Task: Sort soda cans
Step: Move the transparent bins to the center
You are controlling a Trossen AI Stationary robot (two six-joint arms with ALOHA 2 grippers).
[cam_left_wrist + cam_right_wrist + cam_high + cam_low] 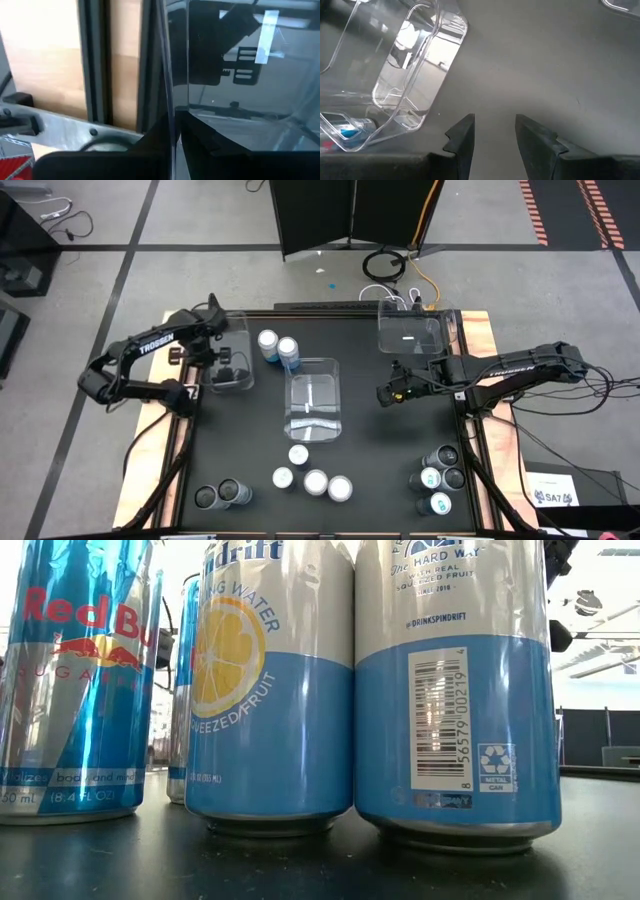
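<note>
Soda cans stand in groups: two blue-sided ones (278,348) at the far middle, several white-topped ones (316,482) near the front, two dark ones (220,496) at the near left, and several (440,478) at the near right. The low view shows a Red Bull can (70,680) and two Spindrift cans (270,690) close up. My left gripper (205,365) is shut on the left clear bin (235,340), which holds no cans. My right gripper (492,135) hovers open over bare table, to the right of the middle bin (314,400). My left gripper pinches the left bin's wall (170,100) on the side toward the table's left edge. One finger (210,145) is inside the bin and one outside. The fingers come from above, pointing down. The bin stands upright on the table.
A third clear bin (410,330) stands at the far right, just beyond my right arm. The middle bin shows in the right wrist view (415,65). Wooden table edges (478,340) run along both sides. Bare black tabletop lies between the middle bin and the near-right cans.
</note>
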